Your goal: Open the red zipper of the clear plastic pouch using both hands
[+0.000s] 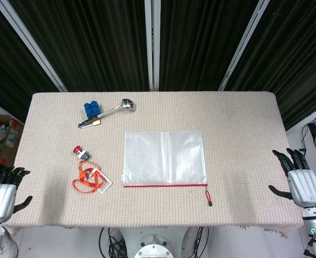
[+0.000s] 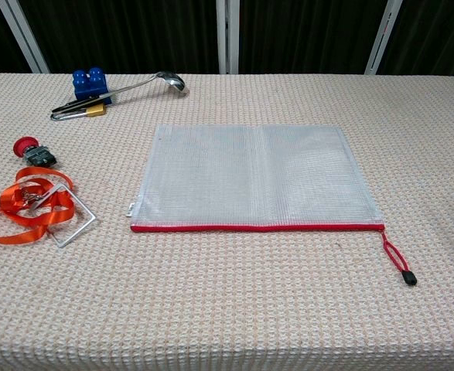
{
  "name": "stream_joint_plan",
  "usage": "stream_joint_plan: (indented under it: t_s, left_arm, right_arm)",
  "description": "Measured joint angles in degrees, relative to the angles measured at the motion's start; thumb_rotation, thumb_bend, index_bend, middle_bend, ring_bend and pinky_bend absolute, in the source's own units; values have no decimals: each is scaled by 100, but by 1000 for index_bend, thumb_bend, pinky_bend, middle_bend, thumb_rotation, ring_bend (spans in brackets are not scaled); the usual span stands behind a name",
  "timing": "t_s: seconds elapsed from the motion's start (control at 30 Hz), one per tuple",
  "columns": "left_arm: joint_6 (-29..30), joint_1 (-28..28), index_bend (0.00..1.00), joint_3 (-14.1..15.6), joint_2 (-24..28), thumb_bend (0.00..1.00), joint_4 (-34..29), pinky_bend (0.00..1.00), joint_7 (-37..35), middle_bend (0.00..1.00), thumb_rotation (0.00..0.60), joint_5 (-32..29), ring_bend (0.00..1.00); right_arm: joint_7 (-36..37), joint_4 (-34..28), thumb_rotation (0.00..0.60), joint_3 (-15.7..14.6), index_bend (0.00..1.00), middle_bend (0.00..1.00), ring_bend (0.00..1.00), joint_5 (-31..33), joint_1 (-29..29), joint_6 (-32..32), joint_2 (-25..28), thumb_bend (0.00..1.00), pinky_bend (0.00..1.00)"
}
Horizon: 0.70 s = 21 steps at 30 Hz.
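From head view: pouch flat mid-table, zipper along near edge, running left-right, pull tab at right end. Right hand nearer tab; left hand far off; both empty, fingers apart. Chest view: zipper closed, tab trails right; no hands visible.

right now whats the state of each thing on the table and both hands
clear plastic pouch: flat, zipper fully closed
red zipper: along the near edge, unopened
zipper pull cord: trailing off the pouch's right near corner, untouched
left hand: off the table's left edge, holding nothing
right hand: off the right edge, fingers apart, holding nothing
metal spoon: lying flat beside the blue block
orange strap: loosely looped
red push button: tipped on its side
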Motion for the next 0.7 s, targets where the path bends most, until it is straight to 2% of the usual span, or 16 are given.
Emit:
stream_joint_plan:
  t_s: [0.5,0.7]
  left_arm:
    - [417,145,276,43,-129,159,115,180,-398,225,600,340,140]
    - [350,145,277,90,-192,159,100,180,-431,225,600,382,139]
  right_arm:
    - [125,40,600,-68,112,193,6,-736,256,138,36,33,58]
    - [27,330,600,-107,275,274,113,-949,604,-236,-348,40,188]
